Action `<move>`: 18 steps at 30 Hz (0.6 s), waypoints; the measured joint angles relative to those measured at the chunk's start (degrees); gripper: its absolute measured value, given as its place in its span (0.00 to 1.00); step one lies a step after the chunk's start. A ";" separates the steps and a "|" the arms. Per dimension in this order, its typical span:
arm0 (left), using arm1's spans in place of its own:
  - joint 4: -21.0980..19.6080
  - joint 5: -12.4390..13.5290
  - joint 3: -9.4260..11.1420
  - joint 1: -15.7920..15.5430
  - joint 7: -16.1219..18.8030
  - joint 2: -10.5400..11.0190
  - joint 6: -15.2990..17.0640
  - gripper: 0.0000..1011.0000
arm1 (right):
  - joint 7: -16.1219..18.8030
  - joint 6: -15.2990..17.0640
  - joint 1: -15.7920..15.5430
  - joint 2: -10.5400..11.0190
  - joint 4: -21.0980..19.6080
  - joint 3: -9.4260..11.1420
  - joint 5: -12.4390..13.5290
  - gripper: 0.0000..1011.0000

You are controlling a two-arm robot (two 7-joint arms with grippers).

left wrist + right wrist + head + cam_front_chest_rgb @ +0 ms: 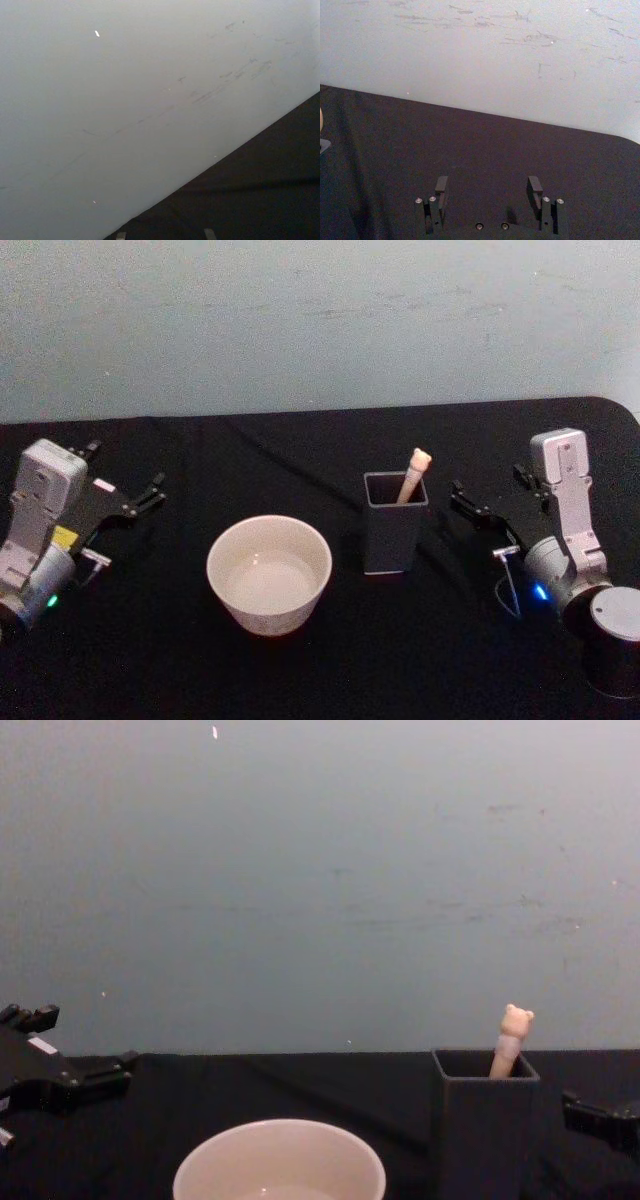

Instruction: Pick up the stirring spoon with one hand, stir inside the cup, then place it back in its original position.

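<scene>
Black cloth covered the table (320, 670). Standing in the holder (395, 525), right of the cup (269, 573), was the spoon (413, 474). Both the right gripper (490, 502) and left gripper (128, 480) had spread jaws. Best approach: pinch the bear-topped handle, lift straight up.

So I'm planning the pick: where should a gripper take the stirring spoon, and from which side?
Likely the beige handle just under the bear head, from above: the stirring spoon stands leaning in the dark holder, only its top poking out. The open right gripper is nearer than the left gripper.
</scene>
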 joint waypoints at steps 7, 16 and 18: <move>0.00 0.00 0.00 0.00 0.00 0.00 0.00 0.99 | 0.00 0.00 0.00 0.00 0.00 0.00 0.00 0.99; 0.00 0.00 0.00 0.00 0.00 0.00 0.00 0.99 | 0.00 -0.01 0.00 0.00 0.00 0.00 0.00 0.99; 0.00 0.00 0.00 0.00 0.00 0.00 0.00 0.99 | 0.00 0.00 0.00 0.00 0.00 0.00 0.00 0.99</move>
